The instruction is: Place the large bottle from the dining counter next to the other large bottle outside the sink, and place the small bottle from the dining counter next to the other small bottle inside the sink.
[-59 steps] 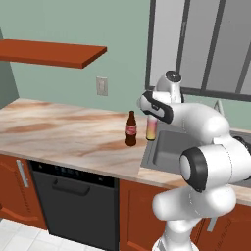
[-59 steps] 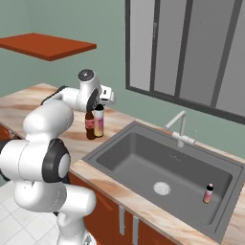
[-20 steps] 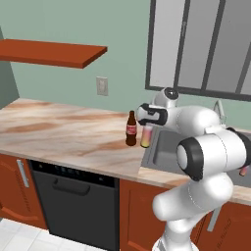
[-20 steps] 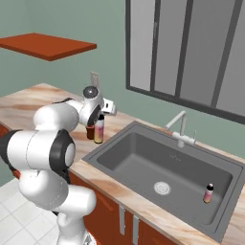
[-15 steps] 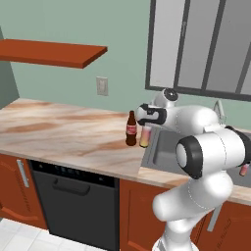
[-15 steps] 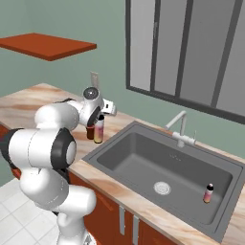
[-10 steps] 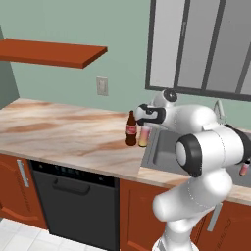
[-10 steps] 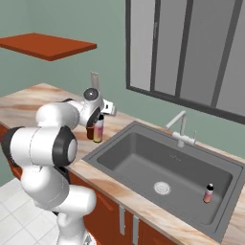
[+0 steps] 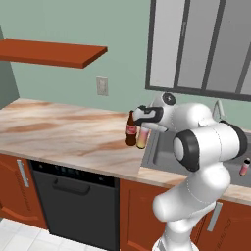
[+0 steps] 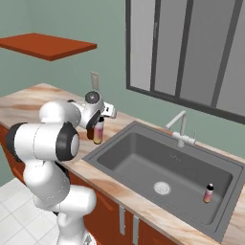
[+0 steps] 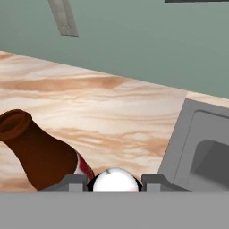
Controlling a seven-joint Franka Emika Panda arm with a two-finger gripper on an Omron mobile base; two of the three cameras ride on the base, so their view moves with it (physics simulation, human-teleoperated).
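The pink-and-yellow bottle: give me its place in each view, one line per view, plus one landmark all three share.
Left base view: the pink-and-yellow bottle stands at centre, right of the brown cola bottle, under the gripper.
Right base view: left of centre, beside the sink.
Hand view: bottom centre, just its pale cap between the finger tips.
Shared landmark: the wall outlet.

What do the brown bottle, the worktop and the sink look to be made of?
Brown bottle: likely dark glass or plastic, smooth, with a red label.
Worktop: polished stone look, beige-and-brown marbled veining.
Sink: seemingly matte grey steel, uniform, without veining.
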